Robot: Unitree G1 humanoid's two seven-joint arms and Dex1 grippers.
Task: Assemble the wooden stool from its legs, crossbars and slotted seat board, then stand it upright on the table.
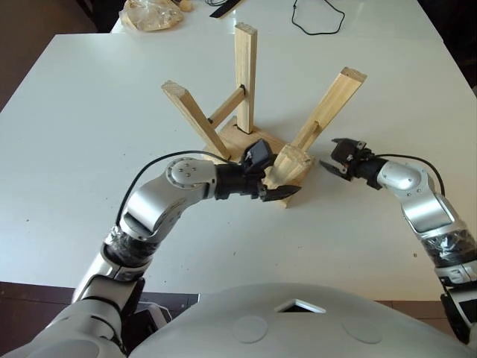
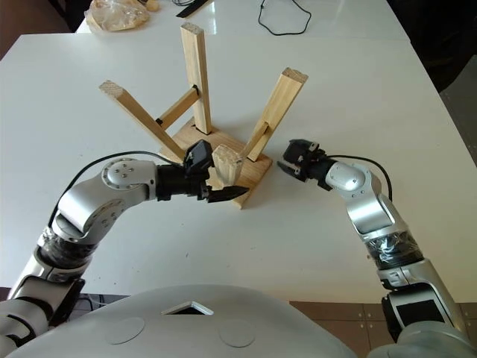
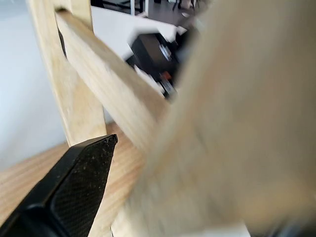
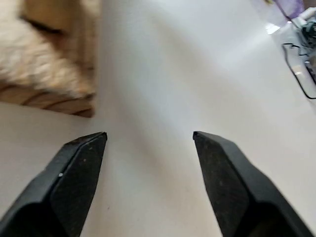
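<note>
The stool (image 1: 250,134) is sitting upside down in the middle of the white worktop (image 1: 74,112), with its seat board (image 2: 253,173) lying flat and its legs pointing up and splaying outward. A crossbar (image 1: 226,108) is linking the left leg (image 1: 195,115) to the tall middle leg (image 1: 245,74), and the right leg (image 1: 335,101) is leaning away to the right.

The left pincer (image 1: 277,186) is reaching in from the robot's side and appears to be pinching the near leg (image 1: 292,162), though one finger is hidden behind the wood. In the left wrist view, a black fingertip (image 3: 86,168) is lying just beside the wood.

The right pincer (image 4: 148,143) is hovering low over the worktop just beside the seat board's right edge, with its fingers spread and nothing between them.

A black cable (image 1: 317,19) and a crumpled plastic bag (image 1: 153,13) are lying at the far edge.
</note>
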